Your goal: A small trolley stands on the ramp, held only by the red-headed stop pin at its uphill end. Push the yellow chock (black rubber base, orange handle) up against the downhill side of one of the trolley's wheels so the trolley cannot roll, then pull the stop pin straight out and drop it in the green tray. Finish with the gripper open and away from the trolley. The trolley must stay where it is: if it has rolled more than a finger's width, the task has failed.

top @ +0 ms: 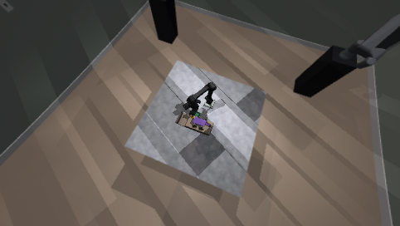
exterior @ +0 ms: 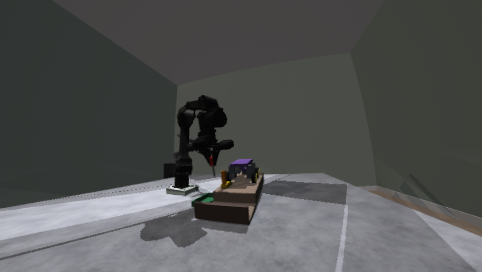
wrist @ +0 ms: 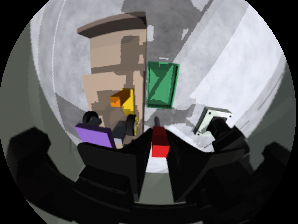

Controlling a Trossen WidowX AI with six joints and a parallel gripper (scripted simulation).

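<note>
Gripper (top: pixel 195 111) (exterior: pixel 212 164) (wrist: pixel 157 131): pinched on the red-headed stop pin, fingers pointing down.
Stop pin (exterior: pixel 211 161) (wrist: pixel 160 144): held aloft between the fingers, red head uppermost, grey shaft slanting slightly below; clear of the ramp and outside the tray.
Trolley (top: pixel 199 121) (exterior: pixel 242 162) (wrist: pixel 95 135): purple-topped, dark-wheeled, standing on the ramp to one side of the gripper.
Chock (exterior: pixel 224 178) (wrist: pixel 128 101): yellow with an orange handle, set on the ramp at the downhill side of a tray-side wheel (wrist: pixel 131 125); very close to the tyre, actual contact impossible to tell.
Ramp (top: pixel 182 117) (exterior: pixel 222 212) (wrist: pixel 105 55): tan on top, dark brown at the raised lip across the low end.
Green tray (top: pixel 197 115) (exterior: pixel 203 200) (wrist: pixel 161 86): rectangular, shallow, lying alongside the ramp, on the same side as the arm's base.
Arm (top: pixel 202 90) (exterior: pixel 184 150) (wrist: pixel 232 140): black, bent high, rising from a pale base plate (exterior: pixel 172 191) (wrist: pixel 202 120).
Tabletop (top: pixel 158 129) (exterior: pixel 300 235) (wrist: pixel 225 35): mottled grey, crossed by shadows.
Floor (top: pixel 104 166): brown, spread around the tabletop.
</note>
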